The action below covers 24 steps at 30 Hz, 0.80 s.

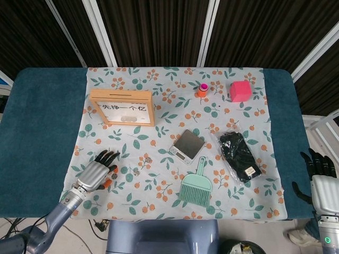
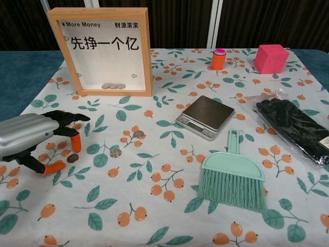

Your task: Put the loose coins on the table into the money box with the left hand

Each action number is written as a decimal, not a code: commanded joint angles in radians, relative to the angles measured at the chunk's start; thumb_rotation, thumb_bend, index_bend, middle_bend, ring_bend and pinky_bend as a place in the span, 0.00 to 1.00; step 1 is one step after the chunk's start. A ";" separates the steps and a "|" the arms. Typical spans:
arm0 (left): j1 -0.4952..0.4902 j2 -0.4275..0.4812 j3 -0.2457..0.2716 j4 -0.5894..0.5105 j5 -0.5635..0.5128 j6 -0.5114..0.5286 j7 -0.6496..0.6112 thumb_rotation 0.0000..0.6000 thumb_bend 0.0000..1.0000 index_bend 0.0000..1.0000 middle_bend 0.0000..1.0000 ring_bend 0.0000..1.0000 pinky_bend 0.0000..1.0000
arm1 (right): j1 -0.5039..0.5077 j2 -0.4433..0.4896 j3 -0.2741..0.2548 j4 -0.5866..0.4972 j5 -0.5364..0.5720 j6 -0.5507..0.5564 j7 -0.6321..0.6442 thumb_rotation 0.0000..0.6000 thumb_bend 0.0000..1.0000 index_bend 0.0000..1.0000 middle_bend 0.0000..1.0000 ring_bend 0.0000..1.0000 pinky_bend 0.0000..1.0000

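Wood-framed money box (image 2: 100, 51), matt printed cloth (image 2: 169, 170), brushed metal scale (image 2: 205, 116), smooth plastic brush (image 2: 232, 177), glossy bagged gloves (image 2: 293, 126).

The left hand (image 2: 32, 140) has a smooth silver-grey shell on its back, black fingers and orange fingertips (image 2: 75, 141). Its forearm is a round grey-blue tube. The right hand (image 1: 319, 177) has a pale silver-grey back and black fingers, and its wrist is a light grey cylinder with a small green mark.

A teal-topped desk (image 1: 42, 121) carries a white leaf-and-orange-berry patterned cloth (image 1: 159, 124) spread over its middle, bare teal showing at 3 and 9 o'clock.
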 commanded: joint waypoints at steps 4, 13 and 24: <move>-0.007 -0.005 0.006 0.007 -0.005 -0.010 0.000 1.00 0.32 0.46 0.02 0.00 0.00 | 0.000 -0.001 0.001 0.000 0.001 0.001 -0.001 1.00 0.39 0.12 0.03 0.03 0.00; -0.013 -0.008 0.012 0.012 -0.006 -0.004 0.003 1.00 0.33 0.51 0.02 0.00 0.00 | -0.001 -0.005 0.004 0.002 0.003 0.004 -0.001 1.00 0.39 0.12 0.03 0.03 0.00; -0.013 -0.009 0.018 0.015 -0.015 0.000 0.015 1.00 0.44 0.58 0.02 0.00 0.00 | 0.000 -0.004 0.005 -0.001 0.003 0.002 0.000 1.00 0.39 0.12 0.03 0.03 0.00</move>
